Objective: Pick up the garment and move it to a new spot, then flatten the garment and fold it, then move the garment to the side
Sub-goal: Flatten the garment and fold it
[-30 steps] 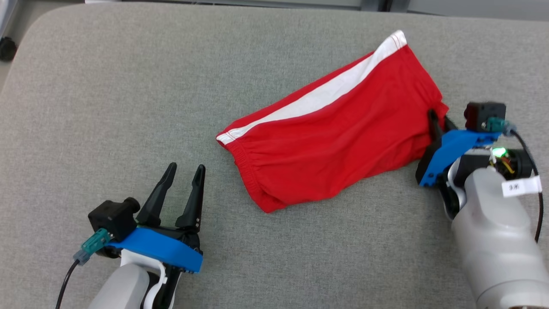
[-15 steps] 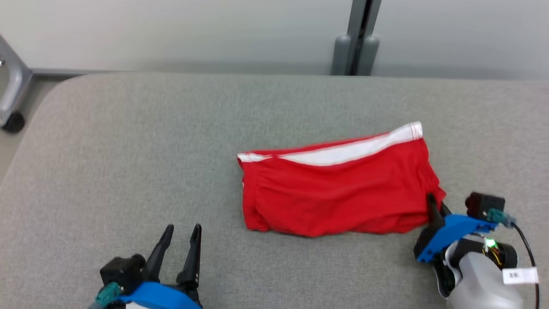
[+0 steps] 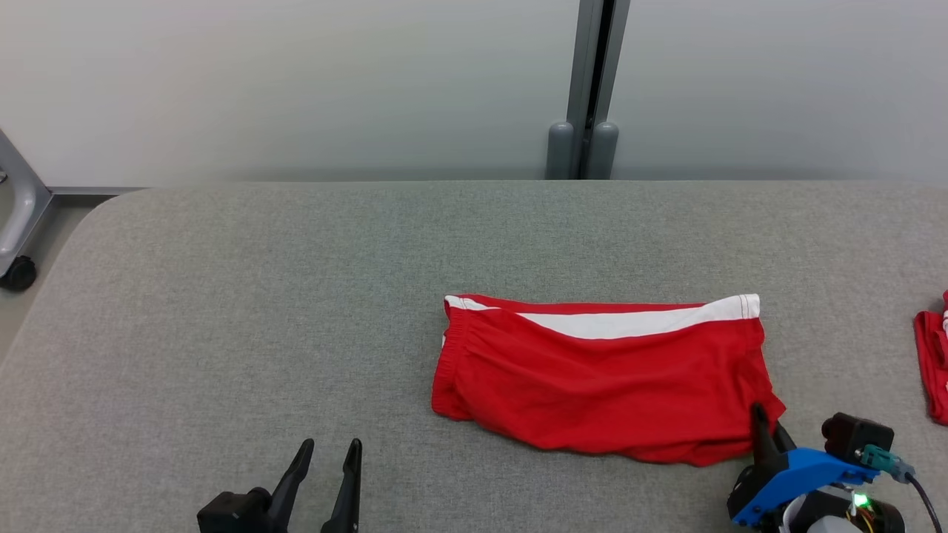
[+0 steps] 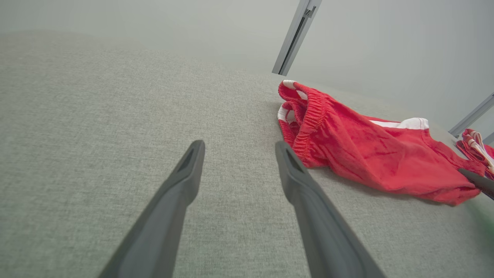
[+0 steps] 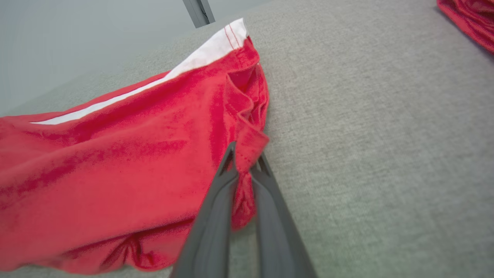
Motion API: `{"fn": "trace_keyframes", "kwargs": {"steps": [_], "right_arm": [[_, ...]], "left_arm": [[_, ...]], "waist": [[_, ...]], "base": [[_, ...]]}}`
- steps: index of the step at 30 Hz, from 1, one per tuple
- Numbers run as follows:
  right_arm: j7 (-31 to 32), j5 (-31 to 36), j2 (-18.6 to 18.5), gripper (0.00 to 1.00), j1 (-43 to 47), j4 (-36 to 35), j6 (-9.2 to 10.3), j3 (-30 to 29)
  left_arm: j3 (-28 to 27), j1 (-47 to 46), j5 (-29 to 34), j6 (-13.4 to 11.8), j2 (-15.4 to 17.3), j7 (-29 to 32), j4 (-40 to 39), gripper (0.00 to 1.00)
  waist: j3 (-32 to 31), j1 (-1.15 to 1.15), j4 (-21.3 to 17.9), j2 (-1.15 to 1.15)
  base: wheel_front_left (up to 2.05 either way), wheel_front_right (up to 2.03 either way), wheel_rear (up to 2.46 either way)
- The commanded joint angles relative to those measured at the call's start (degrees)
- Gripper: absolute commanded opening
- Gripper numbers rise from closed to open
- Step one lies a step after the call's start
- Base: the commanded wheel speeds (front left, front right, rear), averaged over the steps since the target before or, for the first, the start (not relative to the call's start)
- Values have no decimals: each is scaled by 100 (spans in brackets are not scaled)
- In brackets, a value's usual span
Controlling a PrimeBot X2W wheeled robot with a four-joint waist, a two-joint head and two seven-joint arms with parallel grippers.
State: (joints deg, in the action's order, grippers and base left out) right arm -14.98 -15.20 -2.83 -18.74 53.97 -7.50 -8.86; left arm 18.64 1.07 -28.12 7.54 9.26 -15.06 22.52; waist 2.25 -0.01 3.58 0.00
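Note:
The garment [image 3: 607, 377] is a pair of red shorts with a white side stripe, lying folded on the grey padded table [image 3: 259, 311]. My right gripper [image 3: 763, 426] is at its near right corner, shut on a pinch of red cloth. In the right wrist view the garment [image 5: 115, 170] spreads to the left and its corner is clamped at my right gripper [image 5: 244, 162]. My left gripper [image 3: 329, 453] stands open near the front edge, well left of the garment. In the left wrist view the left gripper [image 4: 237, 148] holds nothing, with the garment [image 4: 366, 150] ahead to the right.
Another red garment [image 3: 935, 363] lies at the table's far right edge, also in the right wrist view as red cloth [image 5: 469, 17]. A grey post [image 3: 589, 89] stands against the wall behind the table. A caster and metal frame [image 3: 16, 244] sit off the table's left end.
The head camera has tilted up, bringing the wall and post into view. The right gripper has kept its hold on the garment's corner, and the garment has swung to lie more level across the table.

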Motion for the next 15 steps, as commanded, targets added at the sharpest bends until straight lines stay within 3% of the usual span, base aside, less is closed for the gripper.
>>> {"fn": "trace_keyframes", "kwargs": {"steps": [1,7,15], "right_arm": [[-24,48,-20,0,9,-141,1,8],[-25,36,-9,0,-280,-661,1,338],[-21,-763,-16,0,-632,-1439,1,2181]], "left_arm": [[3,-9,24,-10,8,-13,1,100],[167,-186,-38,-10,2,-13,10,100],[322,-271,-133,-10,56,-13,51,100]], "waist": [[26,1,27,0],[109,1,193,0],[161,1,693,0]], "base": [[0,0,0],[0,0,0],[0,0,0]]}}
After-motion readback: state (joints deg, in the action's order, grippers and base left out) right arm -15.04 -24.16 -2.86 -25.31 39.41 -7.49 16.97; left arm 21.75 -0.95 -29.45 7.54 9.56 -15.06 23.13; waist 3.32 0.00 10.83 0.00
